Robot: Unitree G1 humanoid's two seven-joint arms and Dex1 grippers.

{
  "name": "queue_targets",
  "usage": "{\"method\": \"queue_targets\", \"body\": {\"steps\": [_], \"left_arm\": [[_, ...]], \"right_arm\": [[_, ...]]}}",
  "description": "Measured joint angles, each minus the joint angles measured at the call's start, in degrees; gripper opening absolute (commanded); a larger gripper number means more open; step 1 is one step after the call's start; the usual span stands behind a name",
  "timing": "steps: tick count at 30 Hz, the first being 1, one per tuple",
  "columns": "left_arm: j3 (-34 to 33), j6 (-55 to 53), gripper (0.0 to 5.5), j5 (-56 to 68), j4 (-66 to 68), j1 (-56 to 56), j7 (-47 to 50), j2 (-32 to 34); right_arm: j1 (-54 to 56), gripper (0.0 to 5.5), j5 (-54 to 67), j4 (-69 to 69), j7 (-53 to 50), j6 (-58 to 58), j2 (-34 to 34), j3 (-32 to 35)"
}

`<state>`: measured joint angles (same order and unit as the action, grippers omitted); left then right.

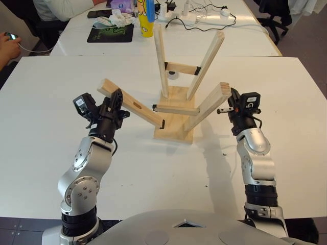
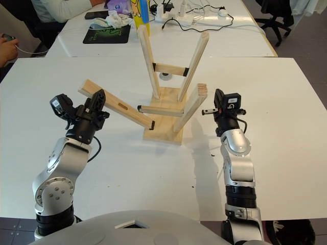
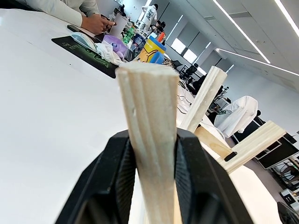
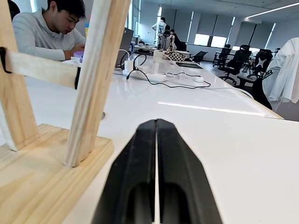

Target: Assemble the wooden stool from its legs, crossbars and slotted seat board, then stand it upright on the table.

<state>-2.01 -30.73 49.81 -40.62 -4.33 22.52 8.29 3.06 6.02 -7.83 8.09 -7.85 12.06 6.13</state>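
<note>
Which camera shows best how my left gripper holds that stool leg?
Left wrist view: both fingers clamp the leg near its end. The eye views show the left gripper on it from farther off.

Silver-grey rounded arm shells [image 1: 88, 159] carry screwed round caps [image 1: 83, 193], black joint bands [image 1: 260, 194] and thin cables [image 1: 115, 146]; the two-finger left gripper [image 1: 116, 98] and right gripper [image 1: 233, 100] are matte black.

I am holding a bare, pale wood leg [image 3: 149, 102] in my left gripper [image 1: 115, 104]; its fingers [image 3: 117, 172] are looking like matt black plastic
</note>
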Motion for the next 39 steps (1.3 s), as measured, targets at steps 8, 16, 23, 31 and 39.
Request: {"method": "queue_targets", "body": {"steps": [8,16,23,31,39], "left_arm": [[4.3,-4.2,1.05,-6.7,-2.1,3.2,-1.9,2.0],[7.0,-7.2,1.05,-11.4,-3.8,4.6,-4.6,3.3],[7.4,-11.8,1.05,-12.7,-4.8,7.0,-6.7,4.5],[6.5,-16.3,1.05,-13.3,-2.8,11.9,-7.9,4.8],[10.3,-11.5,1.06,-19.5,1.3,12.4,-13.6,6.4]], "right_arm": [[-0.5,0.00,-0.7,-2.5,-0.3,-0.2,-0.2,-0.7],[-0.6,0.00,-1.1,-6.2,-0.6,-1.6,-0.9,-2.0],[-0.5,0.00,-1.2,-8.6,-0.7,-2.5,-1.7,-2.8],[-0.7,0.00,-2.5,-10.1,-0.7,-2.2,-1.8,-3.7],[2.1,0.00,1.9,-11.1,-0.1,-3.1,-2.4,-1.1]]}}
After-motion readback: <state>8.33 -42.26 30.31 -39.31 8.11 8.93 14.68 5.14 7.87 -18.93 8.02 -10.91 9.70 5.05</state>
